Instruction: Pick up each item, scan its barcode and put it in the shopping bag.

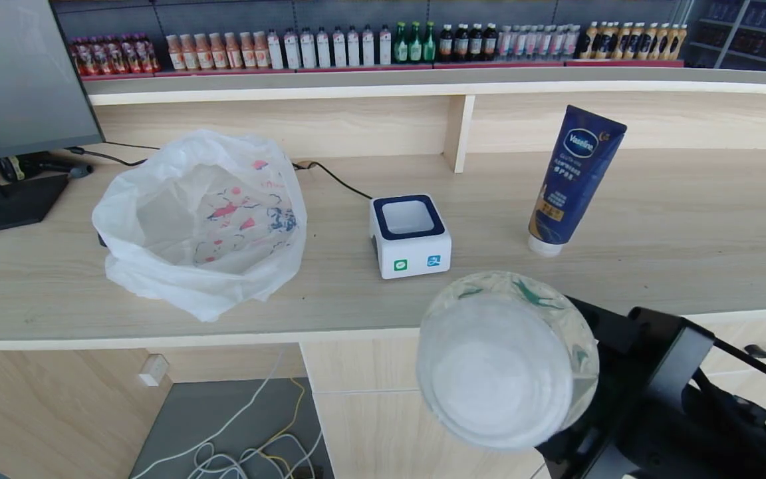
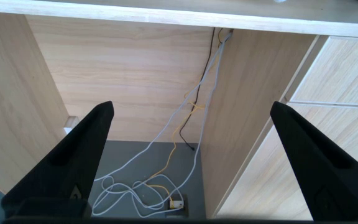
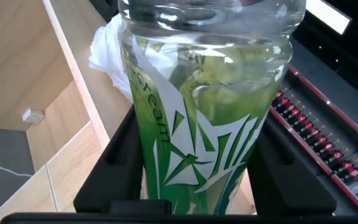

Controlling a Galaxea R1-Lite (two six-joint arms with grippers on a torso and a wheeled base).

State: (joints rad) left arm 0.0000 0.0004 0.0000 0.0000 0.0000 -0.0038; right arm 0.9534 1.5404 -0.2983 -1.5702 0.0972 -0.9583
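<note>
Clear, green-labelled bottle (image 1: 506, 359) sits pinched in right gripper (image 3: 196, 158) at 5 o'clock from scanner (image 1: 409, 233), shopping bag (image 1: 203, 219) at scanner's 9; barcode likely needs turning square onto the scanner window, held steady; left gripper (image 2: 191, 124) spread, empty.

The clear bottle (image 1: 506, 362) at five o'clock in the head view hides the fingers of the right gripper (image 3: 197, 149), its far end is cut off in the right wrist view, the monitor (image 1: 17, 73) at ten o'clock is cropped, and the shelf bottles (image 1: 370, 45) at twelve are too small to identify.
</note>
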